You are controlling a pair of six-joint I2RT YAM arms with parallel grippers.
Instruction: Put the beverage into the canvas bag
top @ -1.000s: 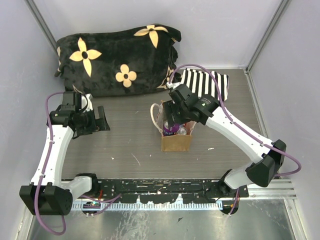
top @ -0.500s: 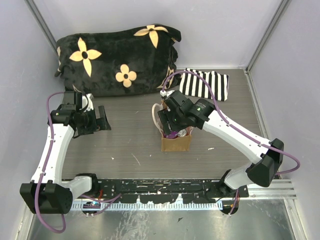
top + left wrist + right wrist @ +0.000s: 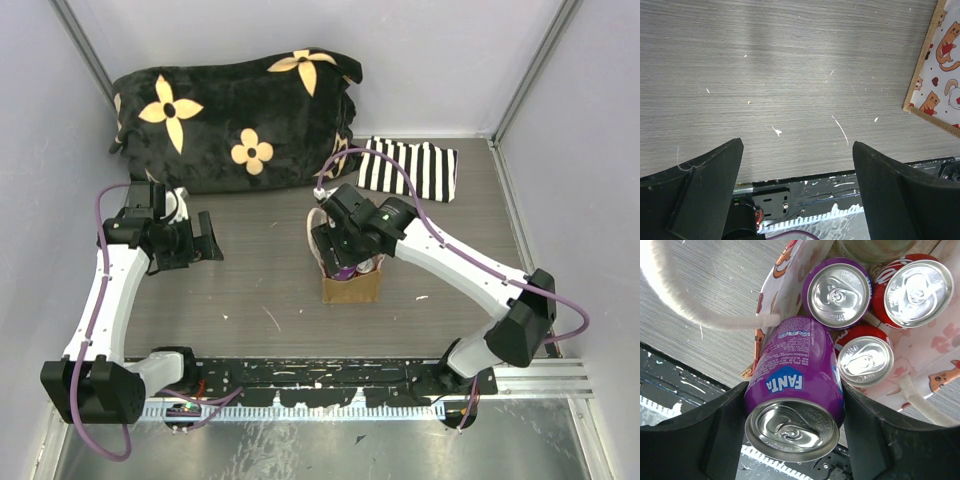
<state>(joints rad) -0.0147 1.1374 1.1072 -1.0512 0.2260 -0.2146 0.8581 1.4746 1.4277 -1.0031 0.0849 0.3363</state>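
The tan canvas bag [image 3: 350, 287] with cream loop handles [image 3: 685, 305] stands mid-table; its cat-print lining [image 3: 935, 360] shows in the right wrist view. My right gripper [image 3: 792, 405] is shut on a purple Fanta can [image 3: 795, 385] and holds it upright over the bag's near-left corner, its base inside the opening. In the bag stand another purple can [image 3: 838, 292] and two red cans [image 3: 912, 287]. My left gripper [image 3: 797, 165] is open and empty, left of the bag over bare table; the bag's corner shows at its right edge [image 3: 927, 75].
A black plush pillow with tan flowers [image 3: 235, 115] lies at the back left. A black-and-white striped cloth [image 3: 410, 168] lies at the back right. The black base rail [image 3: 330, 375] runs along the near edge. Grey walls close in both sides.
My right gripper has moved left and down with the purple can, lowering it into the bag's opening. The left arm has hardly moved.
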